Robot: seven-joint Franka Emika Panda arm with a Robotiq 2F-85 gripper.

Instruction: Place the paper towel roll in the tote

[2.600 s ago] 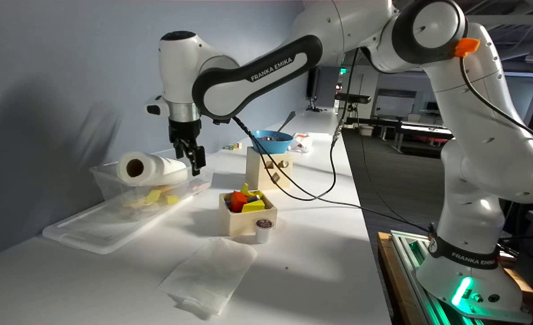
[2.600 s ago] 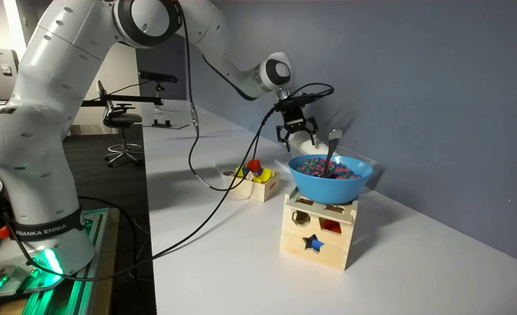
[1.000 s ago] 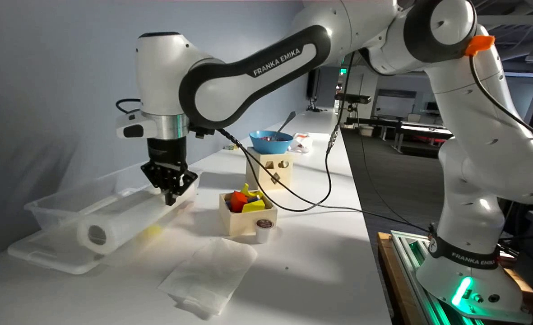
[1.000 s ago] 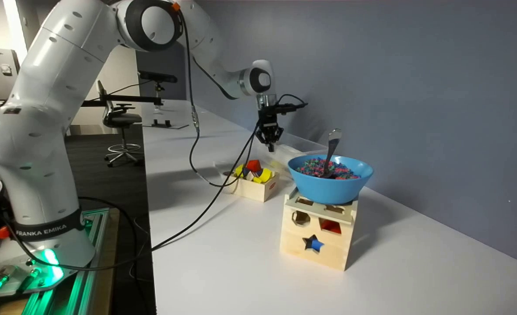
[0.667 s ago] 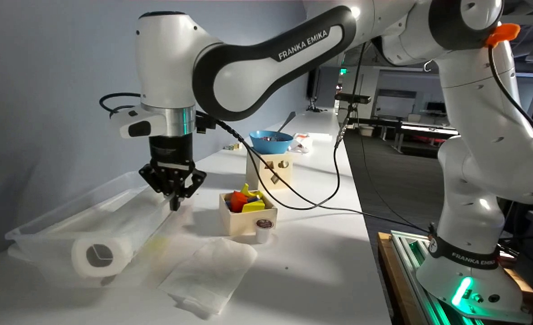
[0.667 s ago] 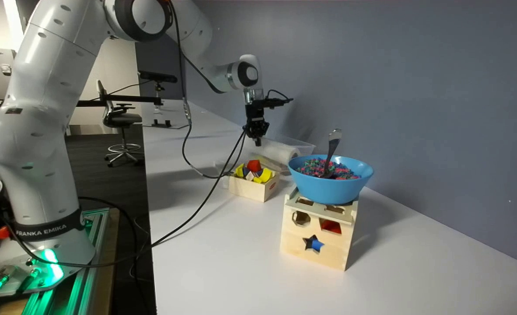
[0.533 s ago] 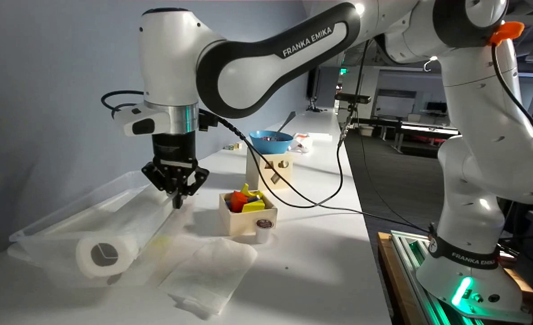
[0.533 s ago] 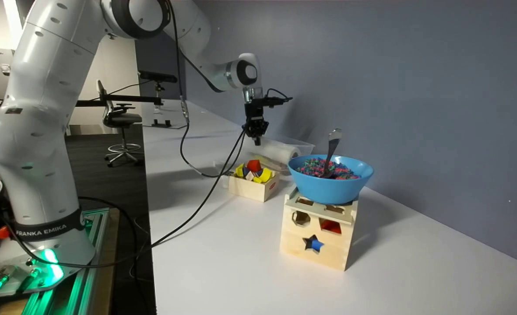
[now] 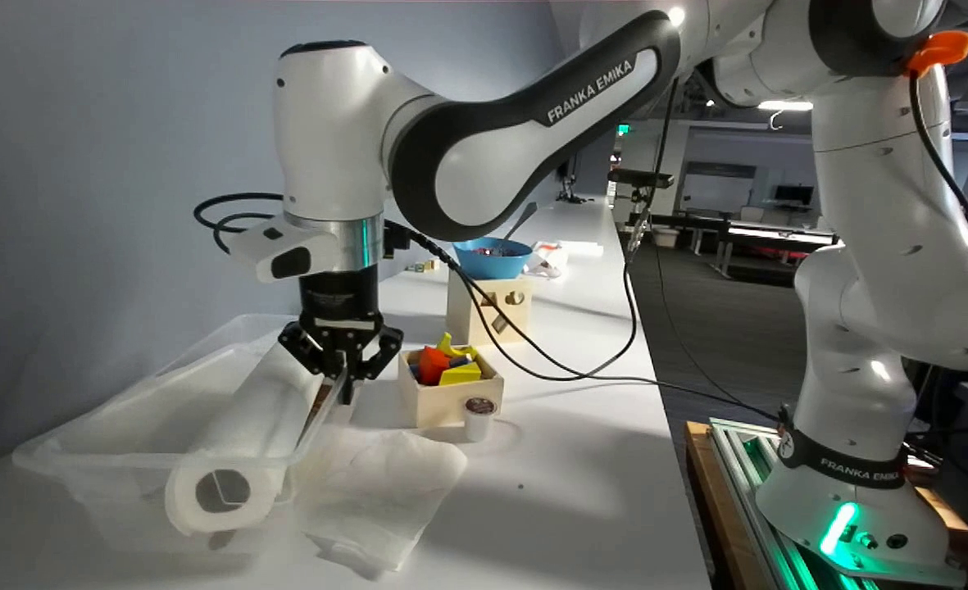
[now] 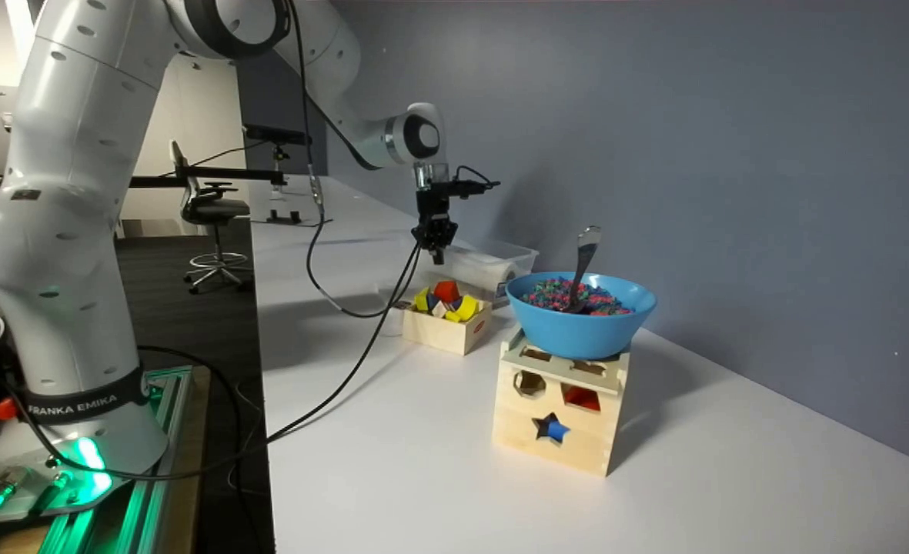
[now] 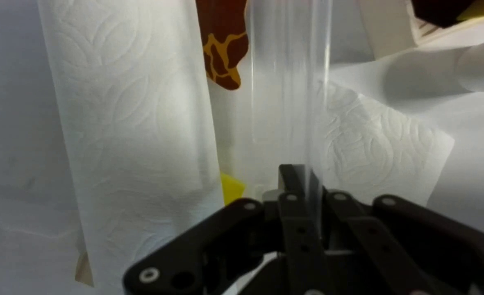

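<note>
A clear, smooth plastic tote point(image 9: 106, 473) holds the embossed white paper towel roll point(image 9: 256, 419), lying lengthwise inside. Near the tote sits a rectangular wooden box point(image 9: 444, 406). The gripper point(image 9: 339, 388), pointing down, pinches the tote's rim.

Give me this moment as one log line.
gripper: shut on rim of tote | paper towel roll: lying inside tote | placement: looks done

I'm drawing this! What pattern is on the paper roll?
The roll has curvy, leaf-like lines, white on white; they show best in the wrist view.
</note>
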